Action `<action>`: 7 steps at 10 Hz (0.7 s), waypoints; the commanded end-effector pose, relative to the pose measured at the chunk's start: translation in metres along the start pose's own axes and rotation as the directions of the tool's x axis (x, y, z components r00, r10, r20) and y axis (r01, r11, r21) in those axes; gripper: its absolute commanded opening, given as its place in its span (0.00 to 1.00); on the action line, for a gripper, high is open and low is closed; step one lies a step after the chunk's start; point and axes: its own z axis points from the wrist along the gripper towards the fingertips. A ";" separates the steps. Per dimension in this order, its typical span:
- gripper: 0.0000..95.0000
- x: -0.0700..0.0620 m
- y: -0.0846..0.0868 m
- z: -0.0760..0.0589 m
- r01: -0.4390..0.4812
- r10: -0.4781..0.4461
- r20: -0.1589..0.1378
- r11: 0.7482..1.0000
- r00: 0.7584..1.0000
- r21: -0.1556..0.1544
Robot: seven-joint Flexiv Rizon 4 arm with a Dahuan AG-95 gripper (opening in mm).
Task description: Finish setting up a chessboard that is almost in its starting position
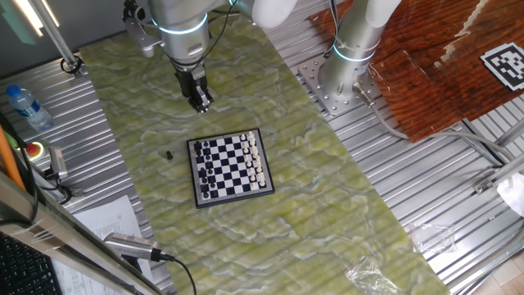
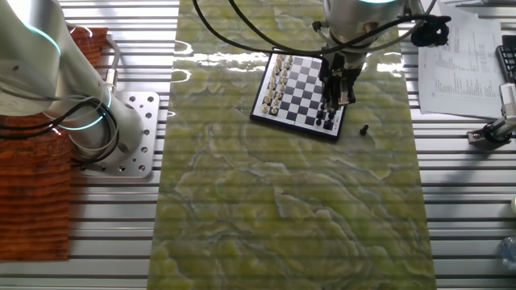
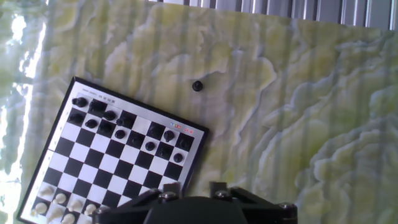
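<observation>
Your green marbled mat (image 1: 327, 205) carries the small dark-framed black-and-white chessboard (image 1: 230, 166) near its middle, with one tiny black piece (image 1: 169, 154) lying off the board, just beside the black side. The black two-finger gripper (image 1: 201, 102) hangs above the mat near the board; its fingers are apart.

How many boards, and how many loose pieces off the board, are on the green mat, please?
Board: 1
Loose black piece: 1
Total: 2
</observation>
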 end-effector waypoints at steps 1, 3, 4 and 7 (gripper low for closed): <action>0.00 -0.001 -0.001 0.001 -0.003 0.003 -0.003 1.000 1.000 0.002; 0.00 -0.006 -0.003 0.004 0.005 -0.005 -0.004 1.000 1.000 -0.001; 0.00 -0.011 -0.004 0.008 0.015 -0.015 -0.003 1.000 1.000 -0.003; 0.00 -0.038 -0.006 0.015 0.014 -0.014 -0.015 1.000 1.000 -0.002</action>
